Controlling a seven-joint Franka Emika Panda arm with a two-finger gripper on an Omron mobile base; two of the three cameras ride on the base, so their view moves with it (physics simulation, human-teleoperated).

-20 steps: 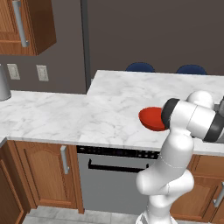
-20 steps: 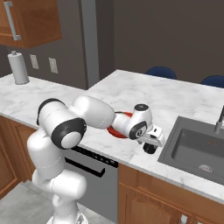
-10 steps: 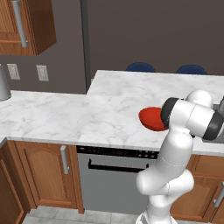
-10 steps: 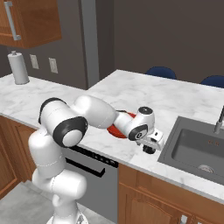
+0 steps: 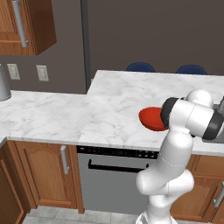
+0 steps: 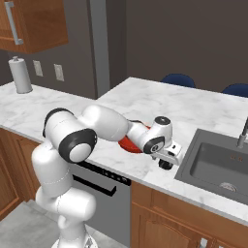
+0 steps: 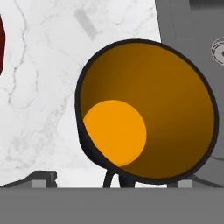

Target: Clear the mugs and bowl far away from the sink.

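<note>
The black mug with its orange inside stands upright on the marble counter, right at the sink's left rim. In the hand view I look straight down into it from very close, its handle toward the bottom edge. My gripper hangs just over the mug, its jaws spread wide to either side of the mug's near rim, so it is open. The red bowl sits on the counter just left of the mug, partly behind my forearm, and its edge shows in the hand view. The teal mug is out of view.
A curved faucet stands at the sink's far side. A paper towel roll is on the far left counter. Blue chair backs rise behind the island. A dishwasher front sits below the counter edge.
My gripper has sunk slightly lower over the black mug. The bowl and mug have stayed where they were.
</note>
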